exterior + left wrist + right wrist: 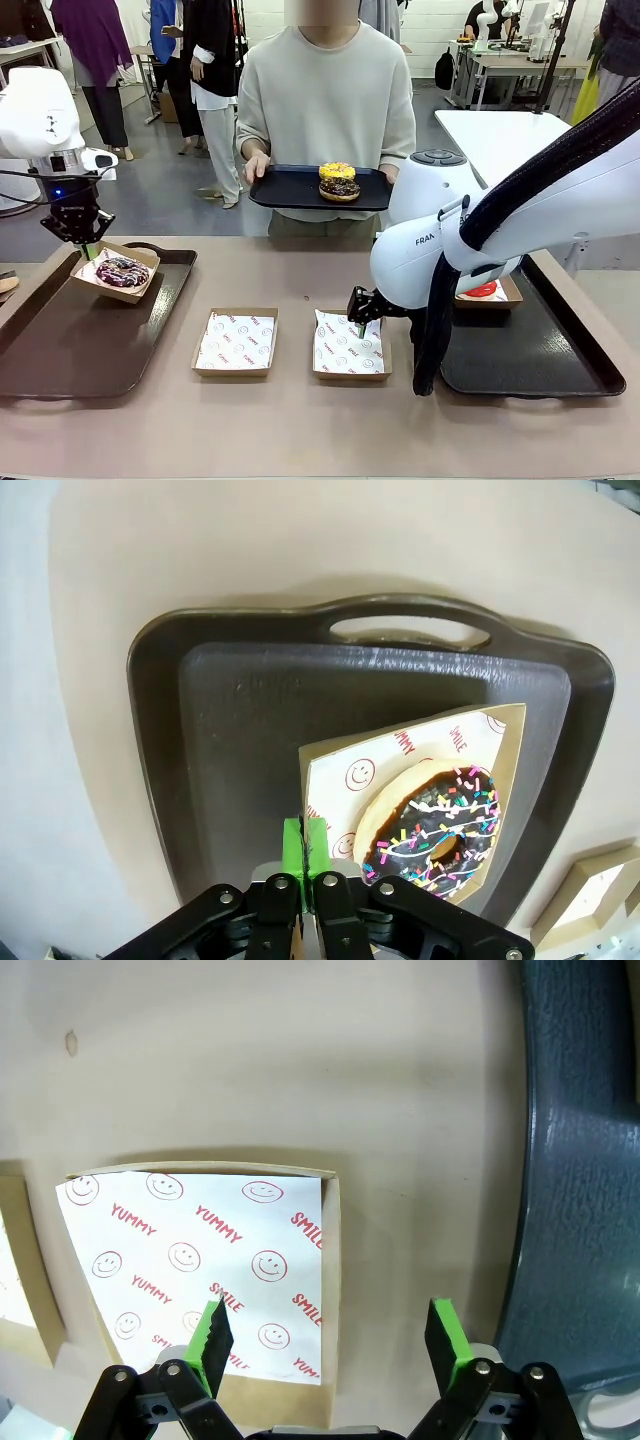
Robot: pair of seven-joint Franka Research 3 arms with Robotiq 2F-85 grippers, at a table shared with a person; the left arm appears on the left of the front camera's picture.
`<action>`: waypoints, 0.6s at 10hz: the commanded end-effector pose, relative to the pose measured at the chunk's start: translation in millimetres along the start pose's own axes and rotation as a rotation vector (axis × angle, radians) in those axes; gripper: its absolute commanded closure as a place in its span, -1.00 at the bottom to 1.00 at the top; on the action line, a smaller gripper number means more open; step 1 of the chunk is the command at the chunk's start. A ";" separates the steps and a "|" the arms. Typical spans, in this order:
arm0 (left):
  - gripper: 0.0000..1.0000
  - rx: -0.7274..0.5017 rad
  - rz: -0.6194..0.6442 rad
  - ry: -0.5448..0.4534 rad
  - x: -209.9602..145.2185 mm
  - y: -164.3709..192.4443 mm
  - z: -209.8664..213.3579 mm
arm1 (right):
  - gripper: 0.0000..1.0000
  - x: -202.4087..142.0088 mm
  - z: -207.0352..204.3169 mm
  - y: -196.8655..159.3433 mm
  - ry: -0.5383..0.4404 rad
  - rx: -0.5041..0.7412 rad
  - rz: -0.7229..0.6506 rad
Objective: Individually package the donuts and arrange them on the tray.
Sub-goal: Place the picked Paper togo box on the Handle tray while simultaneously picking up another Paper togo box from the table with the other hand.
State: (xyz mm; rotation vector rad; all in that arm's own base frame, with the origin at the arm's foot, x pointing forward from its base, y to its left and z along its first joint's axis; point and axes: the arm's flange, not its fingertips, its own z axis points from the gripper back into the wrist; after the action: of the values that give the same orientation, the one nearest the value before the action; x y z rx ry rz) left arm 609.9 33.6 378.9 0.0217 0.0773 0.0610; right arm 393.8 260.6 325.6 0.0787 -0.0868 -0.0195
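The left tray [40, 340] holds a box [145, 262] with the purple donut [122, 271]. The right tray [540, 350] holds the boxed red donut [483, 290]. The person's tray [290, 188] carries the yellow donut [337, 171] behind the chocolate donut [339, 187]. The left gripper [305, 840] is clamped on the box corner. The right gripper [330, 1335] is spread wide above the edge of an empty lined box [190, 1260].

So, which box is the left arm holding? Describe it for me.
Find the brown tray at the table's left end. At its far corner the left gripper pinches a cardboard box. Unlike the two empty boxes mid-table, it holds a dark sprinkled donut.
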 end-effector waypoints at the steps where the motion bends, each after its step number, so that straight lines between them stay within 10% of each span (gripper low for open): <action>1: 0.98 -0.001 -0.018 -0.020 9.7 -2.5 0.2 | -1.00 0.6 -5.5 6.0 -0.017 -0.025 -0.020; 6: 0.98 0.028 0.003 -0.017 18.9 -0.9 -7.5 | -1.00 0.3 -5.7 5.2 -0.017 -0.029 -0.022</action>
State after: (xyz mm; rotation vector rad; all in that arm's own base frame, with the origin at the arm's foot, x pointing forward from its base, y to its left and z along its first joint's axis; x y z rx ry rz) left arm 622.0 33.0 369.1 0.0285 0.0715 0.0563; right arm 393.7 260.4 325.0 0.0779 -0.0855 -0.0254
